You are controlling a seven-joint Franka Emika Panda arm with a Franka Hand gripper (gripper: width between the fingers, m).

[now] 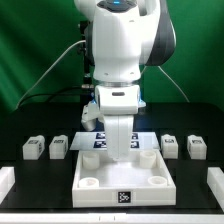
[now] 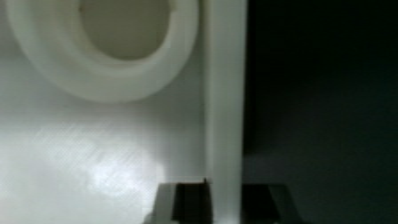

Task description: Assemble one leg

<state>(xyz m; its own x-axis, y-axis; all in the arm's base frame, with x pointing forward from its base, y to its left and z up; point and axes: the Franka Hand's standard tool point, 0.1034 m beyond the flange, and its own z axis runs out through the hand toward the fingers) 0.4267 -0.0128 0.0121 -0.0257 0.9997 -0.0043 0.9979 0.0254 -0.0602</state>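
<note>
Four small white legs with tags stand in a row: two at the exterior view's left [image 1: 33,148] [image 1: 59,146] and two at its right [image 1: 170,146] [image 1: 194,148]. None is held. The large white square panel [image 1: 100,172] lies between them, nearer the front. My gripper [image 1: 120,146] is lowered onto the panel's far edge. In the wrist view my gripper [image 2: 224,186] has a dark finger on each side of the panel's upright rim wall [image 2: 222,90], and both fingers touch it. A round corner hole [image 2: 103,40] of the panel shows close by.
The marker board [image 1: 92,141] lies behind the panel, partly hidden by the arm. White blocks sit at the front left [image 1: 5,180] and front right [image 1: 214,181] corners. Cables hang behind the arm.
</note>
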